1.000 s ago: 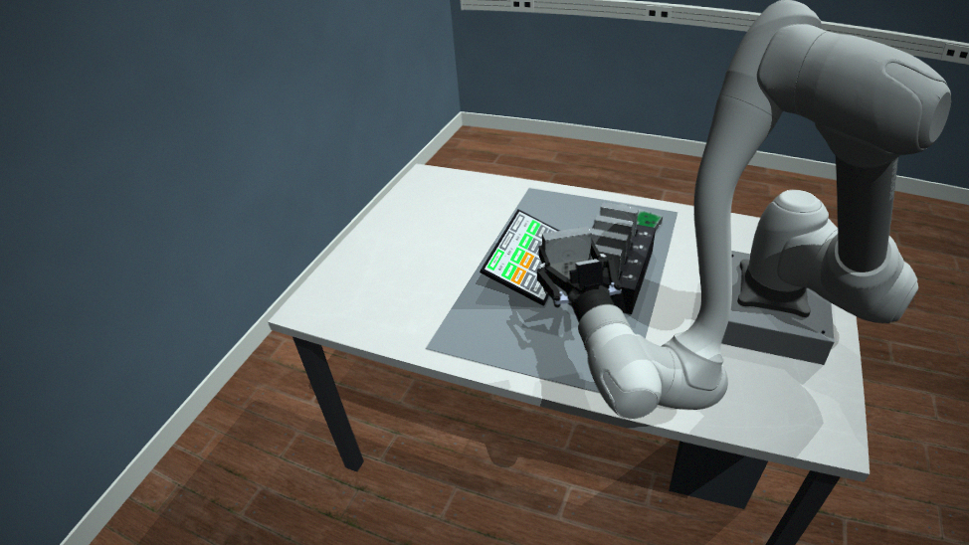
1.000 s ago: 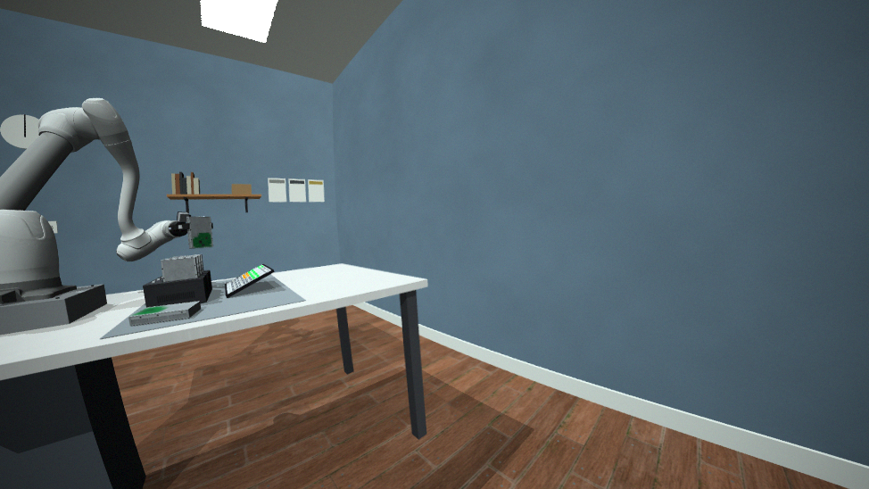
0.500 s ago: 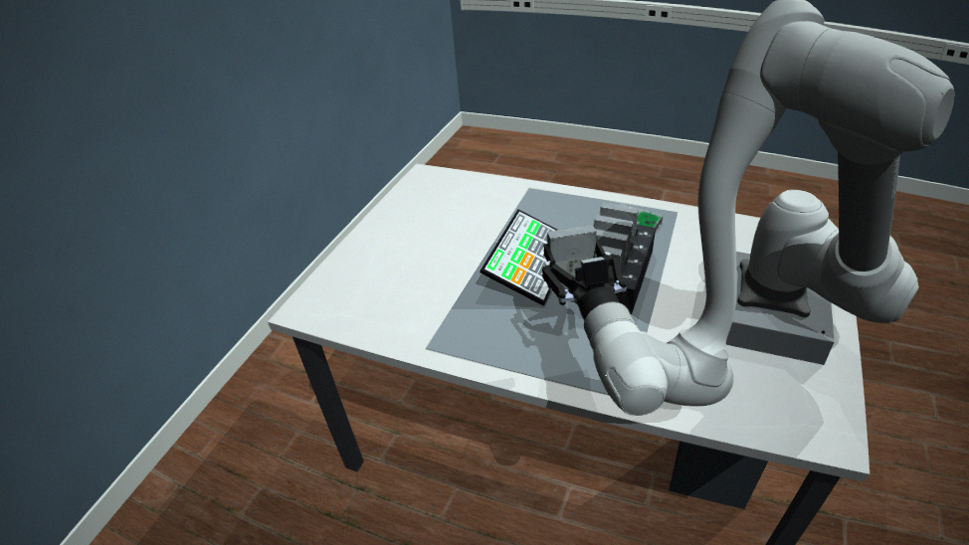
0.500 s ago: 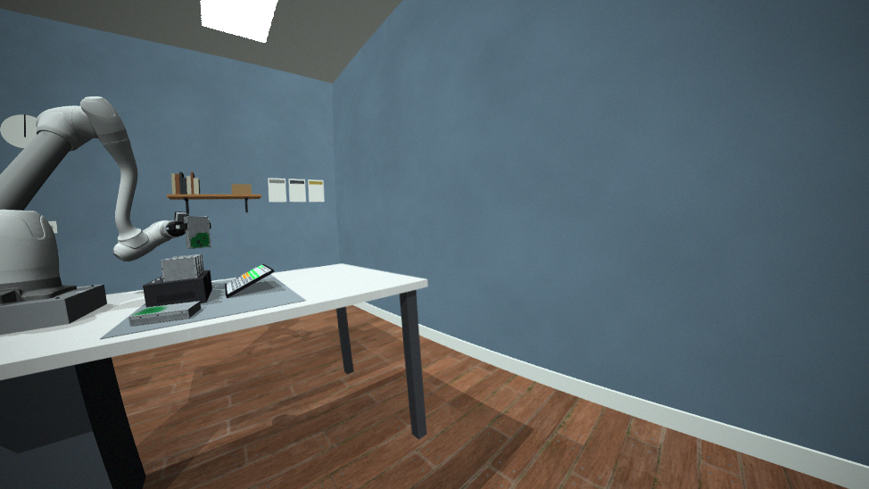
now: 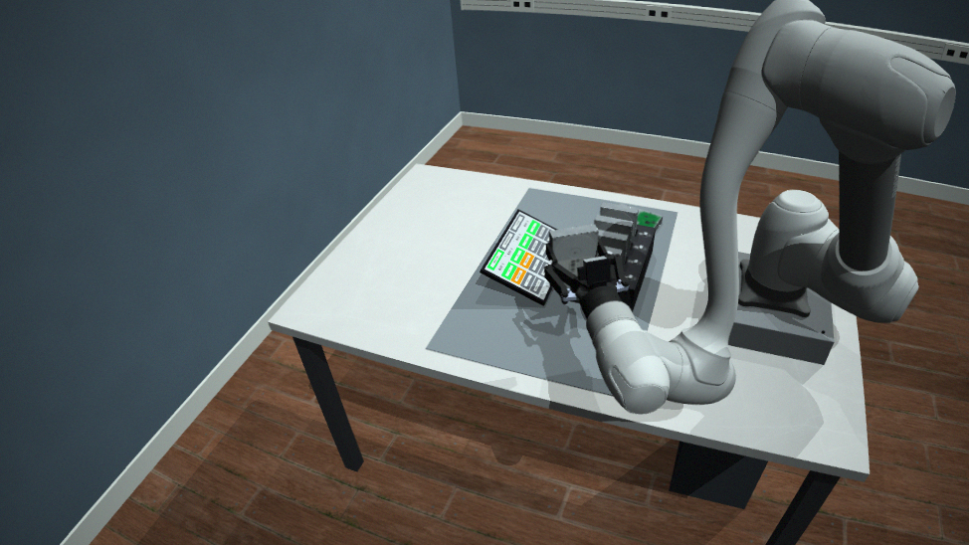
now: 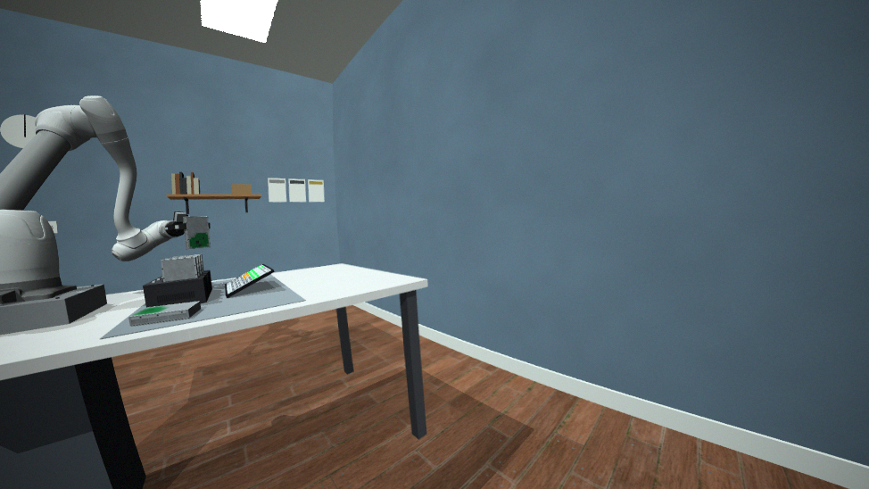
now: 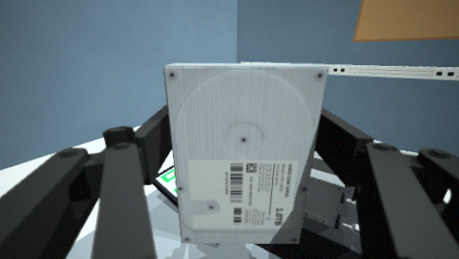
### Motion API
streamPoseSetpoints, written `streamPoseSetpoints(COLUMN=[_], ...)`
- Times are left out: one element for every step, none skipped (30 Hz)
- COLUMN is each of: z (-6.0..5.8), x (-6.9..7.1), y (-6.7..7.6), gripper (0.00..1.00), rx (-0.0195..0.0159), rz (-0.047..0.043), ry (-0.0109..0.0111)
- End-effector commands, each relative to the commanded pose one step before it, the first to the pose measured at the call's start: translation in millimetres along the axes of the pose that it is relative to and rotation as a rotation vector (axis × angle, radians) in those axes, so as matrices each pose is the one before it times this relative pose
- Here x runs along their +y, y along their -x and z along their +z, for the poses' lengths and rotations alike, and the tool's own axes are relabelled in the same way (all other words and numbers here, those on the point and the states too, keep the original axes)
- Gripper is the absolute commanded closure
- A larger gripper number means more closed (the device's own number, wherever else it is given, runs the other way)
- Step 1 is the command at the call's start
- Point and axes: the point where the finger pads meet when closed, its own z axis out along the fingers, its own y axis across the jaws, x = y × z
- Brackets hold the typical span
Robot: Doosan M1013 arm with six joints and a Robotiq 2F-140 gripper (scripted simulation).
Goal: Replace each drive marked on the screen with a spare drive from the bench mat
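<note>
Gripper (image 5: 575, 271) (image 6: 195, 225) (image 7: 242, 121) clamped on a drive (image 5: 574, 248) (image 6: 197, 232) (image 7: 243, 142) — above white table (image 5: 365, 271) (image 6: 364, 282) (image 7: 85, 194), blue walls (image 5: 223, 169) (image 6: 577, 182) (image 7: 118, 61), brick-patterned wood floor (image 5: 406, 460) (image 6: 340, 419).

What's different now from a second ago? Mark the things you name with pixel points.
The claw (image 5: 581, 258) (image 6: 197, 225) (image 7: 242, 121) moved a tiny bit toward the robot's base, carrying the upright drive (image 5: 574, 245) (image 6: 196, 225) (image 7: 243, 109) with it. It didn't grab or let go of anything. The dock (image 6: 176, 293), the tilted screen (image 5: 518, 258) (image 6: 248, 284) and the drive lying on the mat (image 6: 165, 313) stayed put.
</note>
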Motion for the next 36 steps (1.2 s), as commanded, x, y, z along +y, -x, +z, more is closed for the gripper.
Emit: streamPoseSetpoints(z=[0.05, 0.01, 0.01, 0.0, 0.0, 0.0, 0.0, 0.0, 0.0, 0.0, 0.0, 0.0, 0.0, 0.0, 0.0, 0.0, 0.0, 0.0, 0.0, 0.0, 0.0, 0.0, 0.0, 0.0, 0.0, 0.0, 0.0, 0.0, 0.0, 0.0, 0.0, 0.0, 0.0, 0.0, 0.0, 0.0], x=[0.23, 0.05, 0.03, 0.02, 0.01, 0.0, 0.0, 0.0, 0.0, 0.0, 0.0, 0.0, 0.0, 0.0, 0.0, 0.0, 0.0, 0.0, 0.0, 0.0, 0.0, 0.0, 0.0, 0.0, 0.0, 0.0, 0.0, 0.0, 0.0, 0.0, 0.0, 0.0, 0.0, 0.0, 0.0, 0.0], y=[-0.55, 0.0, 0.0, 0.0, 0.0, 0.0, 0.0, 0.0, 0.01, 0.0, 0.0, 0.01, 0.02, 0.03, 0.04, 0.05, 0.07, 0.08, 0.1, 0.12, 0.14, 0.16, 0.18, 0.2, 0.23, 0.25, 0.0, 0.0, 0.28, 0.3, 0.33, 0.36, 0.39, 0.42, 0.45, 0.48], gripper=[0.9, 0.9, 0.9, 0.9, 0.9, 0.9, 0.9, 0.9, 0.9, 0.9, 0.9, 0.9, 0.9, 0.9, 0.9, 0.9, 0.9, 0.9, 0.9, 0.9, 0.9, 0.9, 0.9, 0.9, 0.9, 0.9, 0.9, 0.9, 0.9, 0.9, 0.9, 0.9, 0.9, 0.9, 0.9, 0.9], rx=[-0.00024, 0.0, 0.0, 0.0, 0.0, 0.0, 0.0, 0.0, 0.0, 0.0, 0.0, 0.0, 0.0, 0.0, 0.0, 0.0, 0.0, 0.0, 0.0, 0.0, 0.0, 0.0, 0.0, 0.0, 0.0, 0.0, 0.0, 0.0, 0.0, 0.0, 0.0, 0.0, 0.0, 0.0, 0.0, 0.0], rz=[0.00094, 0.0, 0.0, 0.0, 0.0, 0.0, 0.0, 0.0, 0.0, 0.0, 0.0, 0.0, 0.0, 0.0, 0.0, 0.0, 0.0, 0.0, 0.0, 0.0, 0.0, 0.0, 0.0, 0.0, 0.0, 0.0, 0.0, 0.0, 0.0, 0.0, 0.0, 0.0, 0.0, 0.0, 0.0, 0.0], ry=[0.00006, 0.0, 0.0, 0.0, 0.0, 0.0, 0.0, 0.0, 0.0, 0.0, 0.0, 0.0, 0.0, 0.0, 0.0, 0.0, 0.0, 0.0, 0.0, 0.0, 0.0, 0.0, 0.0, 0.0, 0.0, 0.0, 0.0, 0.0, 0.0, 0.0, 0.0, 0.0, 0.0, 0.0, 0.0, 0.0])
